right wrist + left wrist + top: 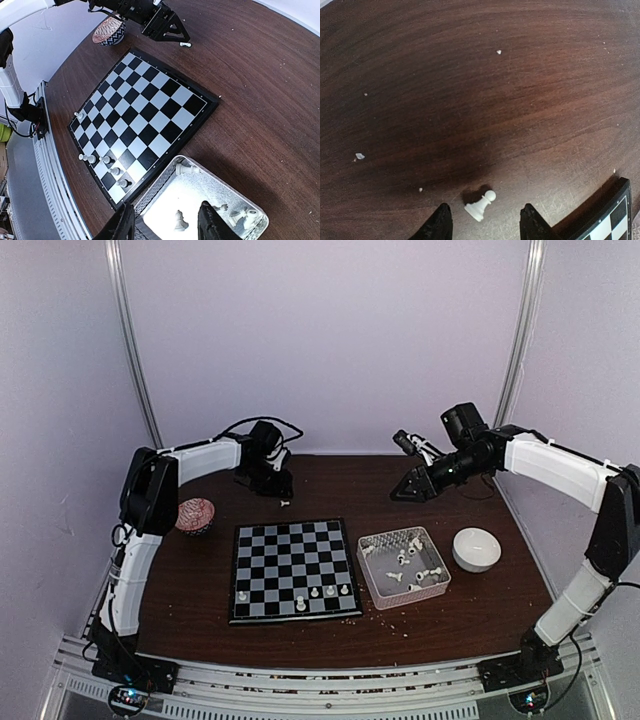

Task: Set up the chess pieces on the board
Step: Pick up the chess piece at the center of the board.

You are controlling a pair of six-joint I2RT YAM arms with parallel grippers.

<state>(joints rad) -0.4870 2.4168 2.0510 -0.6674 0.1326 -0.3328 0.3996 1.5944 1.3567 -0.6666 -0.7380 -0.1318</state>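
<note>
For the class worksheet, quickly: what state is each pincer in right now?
Left pincer: open, holding nothing, just above a fallen pawn without touching it.
Right pincer: open, holding nothing, above the tray.

Dark wooden table (200,625) within pale lilac walls (330,340)

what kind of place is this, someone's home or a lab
Probably a robot lab cell: left arm and right arm bolted to a metal rail, blank walls and metal posts closing in the table.
</note>
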